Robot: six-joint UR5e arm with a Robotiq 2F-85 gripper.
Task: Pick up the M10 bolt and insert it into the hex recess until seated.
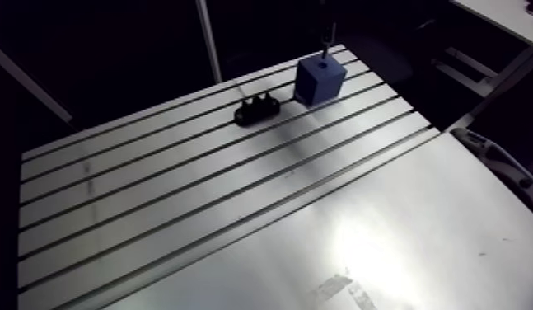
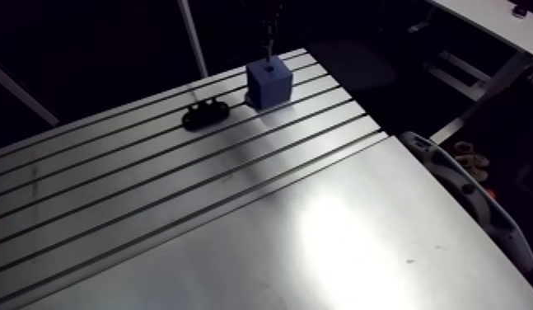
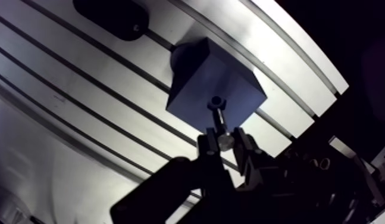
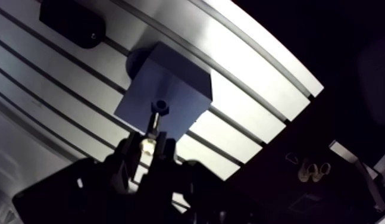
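Where the two fingers of the pincer (image 3: 225, 142) rise in the wrist view, they stand narrow and are clamped on the shaft end of the M10 bolt (image 3: 221, 124), which is held between them. The bolt's shaft points away from the pincer and down toward the blue block (image 3: 197, 77). Its hex head meets the dark hex recess (image 3: 216, 102) in the block's top face; how deep it sits cannot be told. The block stands upright on the slotted table (image 1: 236, 206), near the table's far edge in the arm view. Just beyond the block, as seen from the pincer, a low black fixture (image 3: 111, 16) lies on the table along the slots, close to the block but apart from it.
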